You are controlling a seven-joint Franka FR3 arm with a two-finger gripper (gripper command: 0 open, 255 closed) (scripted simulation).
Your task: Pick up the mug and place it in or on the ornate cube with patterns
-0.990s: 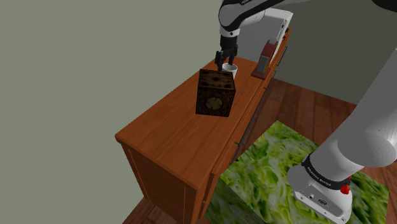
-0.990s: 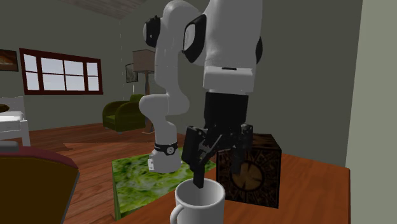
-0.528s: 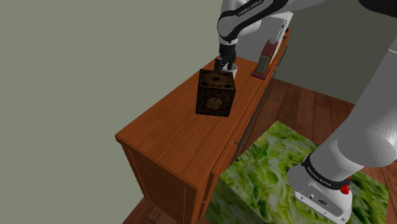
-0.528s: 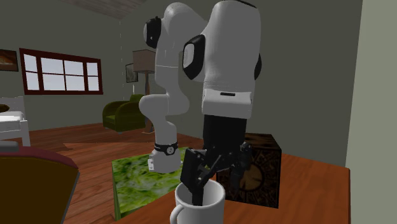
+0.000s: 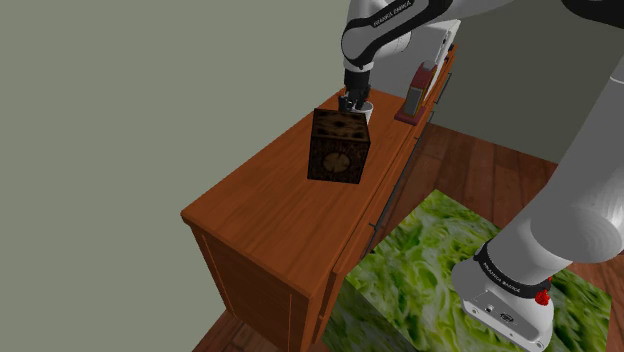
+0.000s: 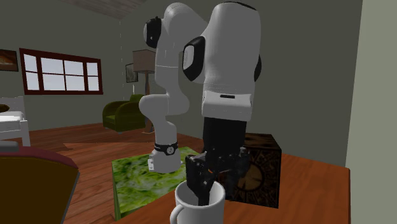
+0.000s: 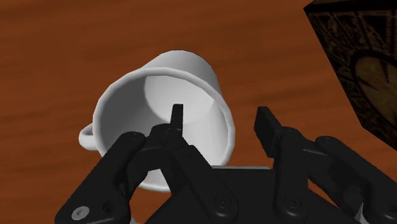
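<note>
The wooden desk runs long under me, with a green patterned rug on the floor at its 5 o'clock in the shoulder view. My white arm comes down over the desk's far end. The ornate cube stands upright on the desk, dark brown with patterned faces and a round motif on its side. The white mug stands upright on the desk near the cube, apart from it: at the cube's 1 o'clock in the shoulder view and its 8 o'clock in the second exterior view. Its handle points away from the cube. My fingers are lowered onto the mug's rim and stand apart. One fingertip is inside the cup and the other is outside the wall on the cube's side. A gap shows on each side of the wall, so I am not gripping it.
</note>
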